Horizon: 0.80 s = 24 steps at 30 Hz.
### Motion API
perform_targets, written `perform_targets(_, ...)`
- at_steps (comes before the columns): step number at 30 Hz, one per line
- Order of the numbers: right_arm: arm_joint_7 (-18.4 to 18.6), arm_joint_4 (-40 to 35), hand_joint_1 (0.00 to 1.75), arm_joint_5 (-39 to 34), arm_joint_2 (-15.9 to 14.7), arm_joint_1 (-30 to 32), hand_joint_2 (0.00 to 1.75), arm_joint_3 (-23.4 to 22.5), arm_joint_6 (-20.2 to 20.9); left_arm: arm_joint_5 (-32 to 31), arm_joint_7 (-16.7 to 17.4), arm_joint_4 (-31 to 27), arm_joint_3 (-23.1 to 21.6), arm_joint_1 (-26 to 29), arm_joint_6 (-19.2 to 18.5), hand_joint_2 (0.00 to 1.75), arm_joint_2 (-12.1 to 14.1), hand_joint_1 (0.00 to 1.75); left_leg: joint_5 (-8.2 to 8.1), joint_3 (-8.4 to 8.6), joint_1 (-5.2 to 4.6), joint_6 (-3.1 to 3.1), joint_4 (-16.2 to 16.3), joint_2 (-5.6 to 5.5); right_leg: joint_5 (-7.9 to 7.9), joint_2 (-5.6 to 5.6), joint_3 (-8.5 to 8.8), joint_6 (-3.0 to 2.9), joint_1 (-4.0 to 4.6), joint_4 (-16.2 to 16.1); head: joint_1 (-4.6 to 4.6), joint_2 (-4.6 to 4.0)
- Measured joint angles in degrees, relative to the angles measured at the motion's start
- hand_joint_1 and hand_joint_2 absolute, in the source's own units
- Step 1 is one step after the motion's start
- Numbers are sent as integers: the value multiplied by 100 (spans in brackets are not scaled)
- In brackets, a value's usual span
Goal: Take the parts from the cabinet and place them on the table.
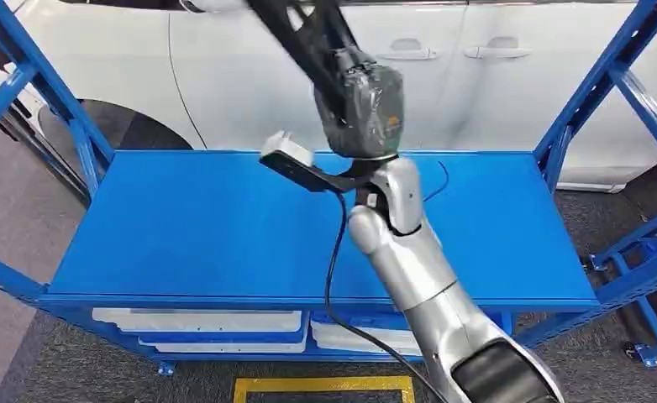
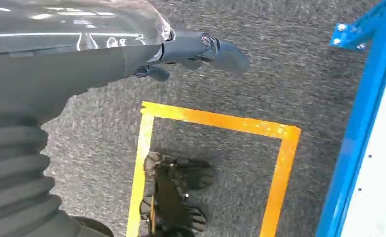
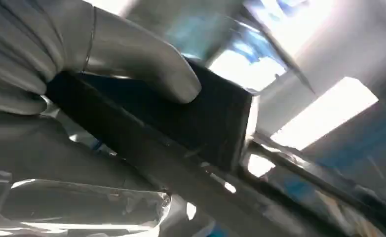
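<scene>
My right hand (image 1: 363, 109) is raised above the blue table top (image 1: 182, 227) and grips a long black part (image 1: 296, 38) that slants up and away to the left, past the picture's upper edge. In the right wrist view the grey thumb (image 3: 146, 64) presses on the flat dark face of the black part (image 3: 206, 118). Several white parts (image 1: 199, 323) lie on the shelf under the table top. My left hand (image 2: 191, 52) hangs over the floor, fingers loose and holding nothing.
Blue frame posts (image 1: 56, 92) rise at both ends of the table. A white car (image 1: 493, 75) stands right behind it. A black cable (image 1: 333, 269) hangs from my right arm. A yellow square (image 2: 215, 123) is marked on the grey carpet.
</scene>
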Motion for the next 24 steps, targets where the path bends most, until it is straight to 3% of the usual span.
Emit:
perform_targets(1, -595, -507, 175, -691, -61, 277, 175, -57, 44, 18, -15, 0, 0, -10, -13, 175, -2, 0, -22, 1, -1, 52, -89, -3, -2, -3, -29, 25, -4, 20, 0, 0)
perform_targets(2, -1336, -1109, 175, -1955, -159, 434, 175, -44, 333, 63, -36, 0, 0, 10, -43, 175, -2, 0, -26, -19, -1, 66, -83, -5, 4, 1, -30, 48, -13, 12, 2, 0)
perform_targets(3, -1680, -1433, 175, -2905, -214, 521, 175, -32, 677, 91, -48, 0, 4, 34, -59, 175, 0, 0, -45, -12, -7, 95, -80, -4, 2, 2, -18, 67, -17, -5, 0, -2)
perform_targets(5, -1542, -2157, 175, -4586, -392, 817, 175, -21, 1690, 190, -118, 0, 13, 26, -101, 175, 9, 0, -18, 54, 32, 176, -156, 7, -67, 12, 23, 152, -15, 10, 2, 0)
perform_targets(6, -1455, -2438, 175, -5235, -494, 1050, 175, -26, 2364, 223, -160, 0, 18, 20, -118, 175, 18, 0, -19, 69, 33, 199, -171, 4, -186, 13, -35, 185, -34, 173, 2, 0)
perform_targets(8, -1446, -2776, 175, -6416, -668, 1632, 175, 105, 4389, 249, -247, 0, 24, 37, -164, 175, 53, 0, -23, 71, 32, 229, -176, 11, -643, 11, -478, 224, -57, 1058, 0, -2)
perform_targets(9, -1527, -2767, 175, -6750, -699, 1907, 175, 198, 5234, 236, -254, 0, 24, 37, -164, 175, 66, 0, -28, 68, 31, 237, -174, 16, -799, 10, -713, 238, -76, 1523, 0, 0)
perform_targets(10, -1598, -2756, 175, -6874, -723, 2140, 175, 256, 5860, 227, -254, 0, 24, 33, -164, 175, 74, 0, -30, 68, 32, 237, -172, 14, -818, 8, -851, 246, -98, 1769, 0, 0)
perform_targets(11, -1652, -2756, 175, -6904, -747, 2297, 175, 322, 6248, 221, -256, 0, 24, 31, -162, 175, 77, 0, -34, 72, 35, 235, -170, 8, -707, 8, -844, 254, -120, 1717, 0, 0)
perform_targets(12, -1667, -2756, 175, -6928, -765, 2383, 175, 356, 6250, 214, -256, 0, 24, 32, -164, 175, 79, 0, -39, 78, 41, 227, -165, 0, -499, 6, -718, 256, -141, 1428, 0, 0)
perform_targets(14, -1569, -2756, 175, -7069, -780, 2448, 175, 372, 6076, 212, -251, 0, 24, 35, -146, 175, 79, 0, -49, 95, 57, 196, -138, -8, 8, 2, -215, 238, -161, 382, 0, -2)
perform_targets(15, -1415, -2754, 175, -7198, -785, 2466, 175, 387, 6158, 216, -236, 0, 24, 38, -133, 175, 81, 0, -55, 84, 44, 155, -131, -8, 9, 3, -73, 216, -158, 48, 2, 0)
perform_targets(19, -1162, -2673, 175, -7385, -811, 2591, 175, 652, 6594, 253, -203, 0, 24, 63, -85, 175, 122, 0, -18, 83, 38, -8, -167, 3, 78, 53, -127, 115, -110, 59, 0, 0)
perform_targets(20, -1160, -2656, 175, -7383, -820, 2598, 175, 702, 6647, 256, -201, 0, 24, 66, -68, 175, 131, 0, -45, 75, 47, -42, -140, -6, 116, 37, -125, 58, -145, 2, 0, -2)
perform_targets(21, -1171, -2645, 175, -7381, -826, 2597, 175, 744, 6669, 256, -192, 0, 24, 88, -61, 175, 131, 0, -201, 15, 54, -53, -3, 5, 139, 21, -125, 22, -139, -6, 0, 0)
perform_targets(23, -1230, -2638, 175, -7328, -857, 2607, 175, 796, 6686, 264, -175, 0, 28, 140, -33, 175, 133, 0, -696, -215, 53, -52, 662, 7, 169, 12, -159, -32, -121, -8, 0, 0)
perform_targets(24, -1230, -2638, 175, -7328, -857, 2607, 175, 796, 6686, 264, -175, 0, 28, 140, -33, 175, 133, 0, -696, -215, 53, -52, 662, 7, 169, 12, -159, -32, -121, -8, 0, 0)
